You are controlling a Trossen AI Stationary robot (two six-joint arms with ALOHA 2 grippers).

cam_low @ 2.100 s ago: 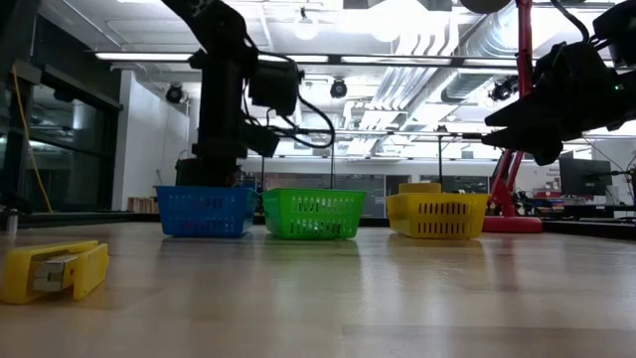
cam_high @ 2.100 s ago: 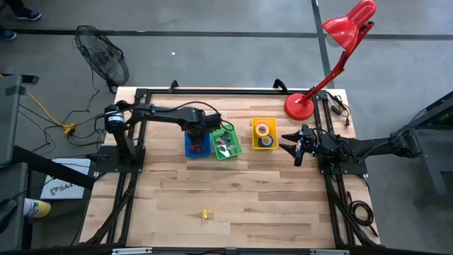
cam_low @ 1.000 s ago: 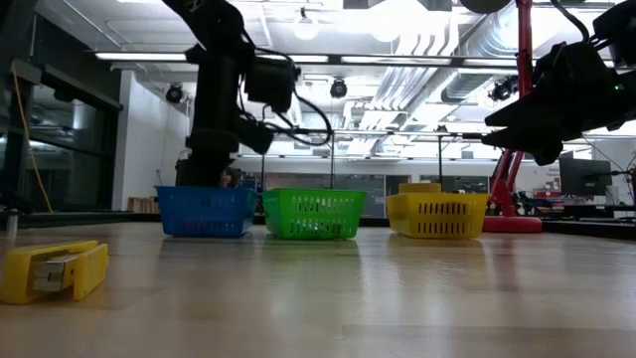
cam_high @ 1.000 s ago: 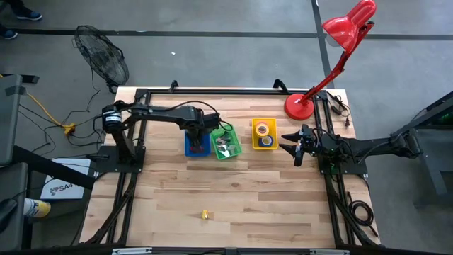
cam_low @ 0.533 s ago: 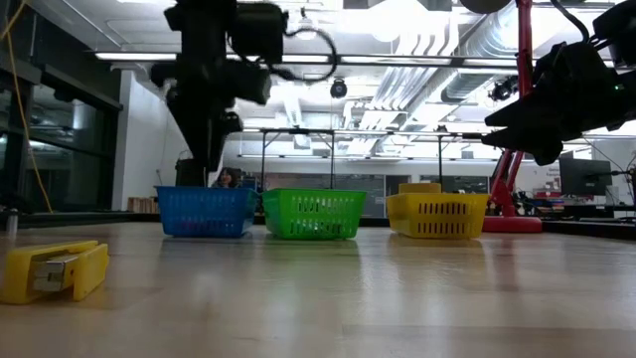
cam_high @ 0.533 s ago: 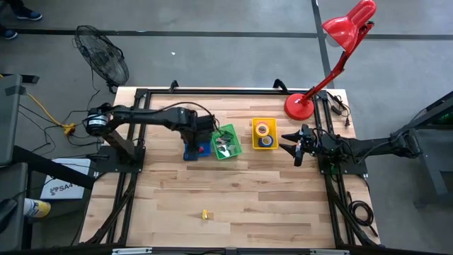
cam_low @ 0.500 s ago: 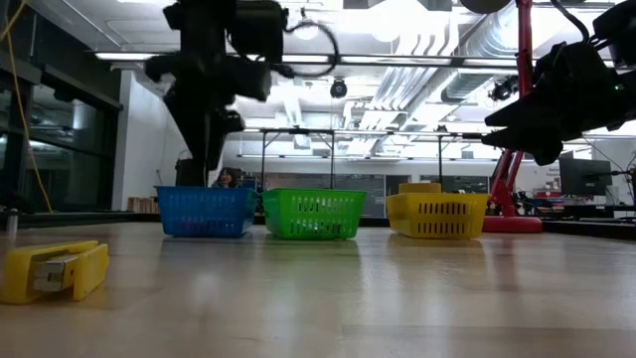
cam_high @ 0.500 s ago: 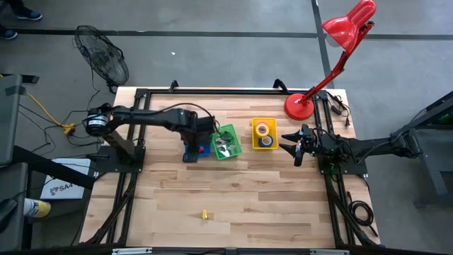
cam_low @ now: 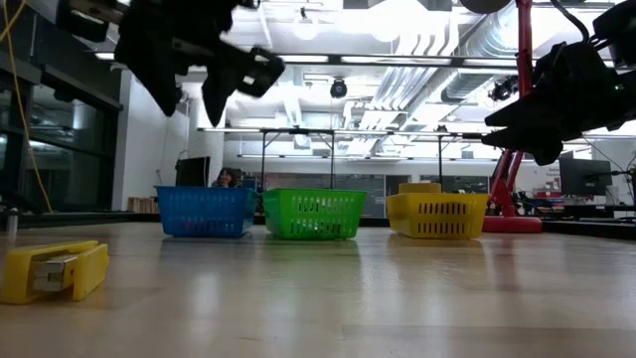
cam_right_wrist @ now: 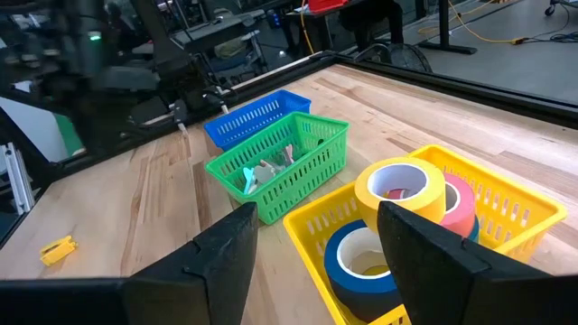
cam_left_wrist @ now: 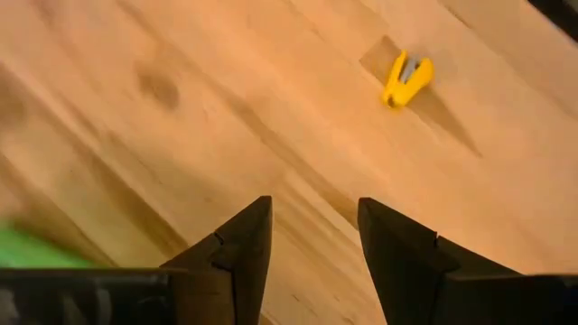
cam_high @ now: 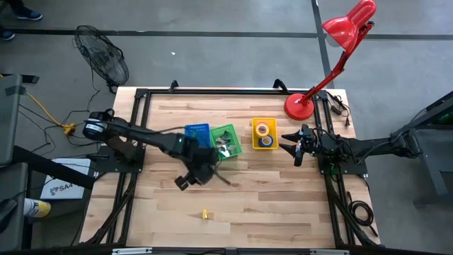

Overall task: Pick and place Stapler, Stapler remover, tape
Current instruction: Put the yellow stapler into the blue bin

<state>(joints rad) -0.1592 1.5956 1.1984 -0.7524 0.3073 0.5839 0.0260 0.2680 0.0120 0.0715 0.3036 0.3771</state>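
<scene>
I see the left end effector [cam_high: 185, 180] hanging above the bare wooden surface [cam_high: 269, 191], just off the near side of the green bin [cam_high: 226, 140], toward my edge of the surface. Its fingers [cam_left_wrist: 239, 248] stand apart with only wood showing between them, so it is released and carries nothing. The yellow stapler [cam_high: 204, 214] remover lies on the surface farther from the green bin than the left end effector is, apart from those fingers and untouched; in the left wrist view the same stapler [cam_left_wrist: 406, 79] remover sits ahead of the fingertips, with clear wood in between.

The blue bin [cam_high: 196, 130] touches the green bin on the side facing the left arm's base, and the yellow bin [cam_high: 265, 133] stands near the green bin on its other side. Inside the yellow bin I can make out the tape [cam_right_wrist: 399, 192]: a yellow roll on top, a blue one beneath it, a pink one behind.

The right end effector [cam_high: 296, 150] waits just beyond the yellow bin, away from the green bin, jaws spread and holding nothing.
</scene>
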